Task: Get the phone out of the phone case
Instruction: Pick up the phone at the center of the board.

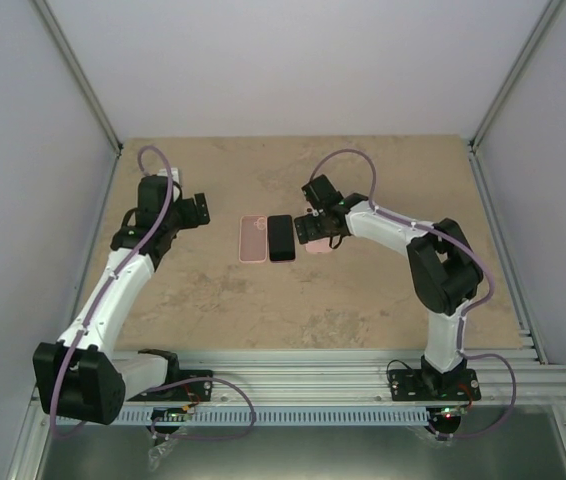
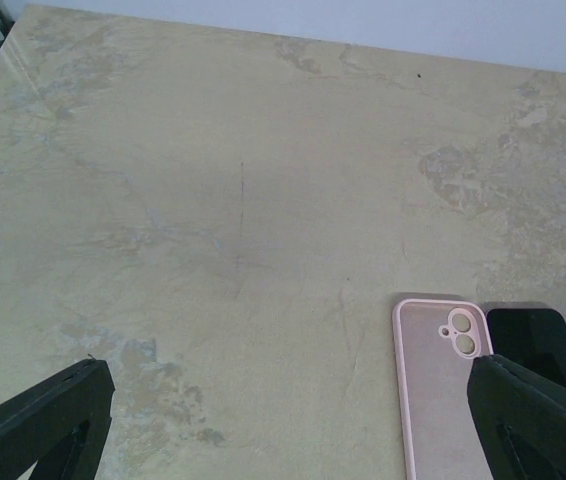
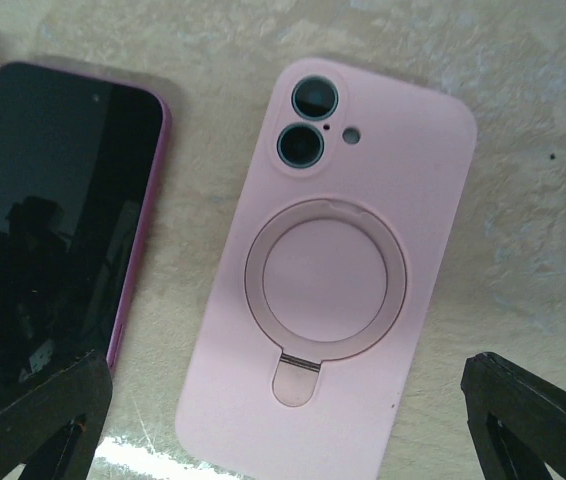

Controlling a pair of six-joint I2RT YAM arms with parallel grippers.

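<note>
**Pink cases: one filled, one bare**

Pink, ring-backed phone case (image 3: 343,290) lies back up, and the phone (image 3: 315,100) inside shows its lenses through the cut-outs. Just beside it lies a dark-screened handset (image 3: 53,220), then an empty pink shell (image 2: 438,390). The right gripper (image 3: 283,420) hangs over the filled case, fingers spread wide. The left gripper (image 2: 288,390) is also spread, above the beige marbled table (image 1: 363,310). Pale walls (image 1: 293,60) surround it.
</note>
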